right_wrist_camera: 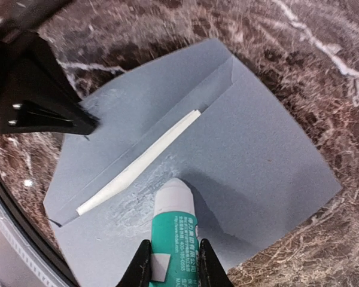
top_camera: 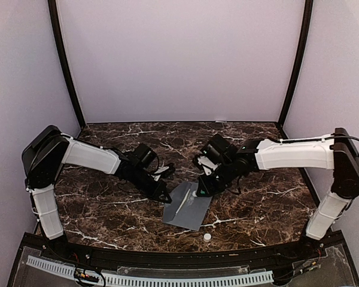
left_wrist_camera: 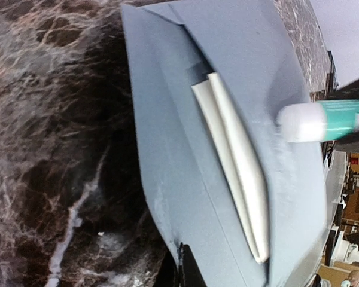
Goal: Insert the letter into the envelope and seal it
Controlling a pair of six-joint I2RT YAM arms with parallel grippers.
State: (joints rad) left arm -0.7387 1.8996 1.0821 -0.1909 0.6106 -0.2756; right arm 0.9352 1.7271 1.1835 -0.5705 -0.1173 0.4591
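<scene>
**Envelope: letter in, flap unsealed**

Envelope (top_camera: 188,206) at table centre, flap open. Letter (right_wrist_camera: 137,164) tucked inside, edge showing. Right gripper (right_wrist_camera: 173,266) clamps glue stick (right_wrist_camera: 173,230), tip on the smeared envelope body. Left gripper (top_camera: 163,196) closed, tip at the envelope's 9 o'clock edge. Outstanding: fold, press.

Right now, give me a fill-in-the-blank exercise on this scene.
1. The right gripper holds the glue stick, its ____ tip on the envelope.
2. The letter sits ____ the envelope, one pale edge showing.
3. The left gripper is ____, its tip at the envelope's edge.
Missing: white; inside; shut.
</scene>
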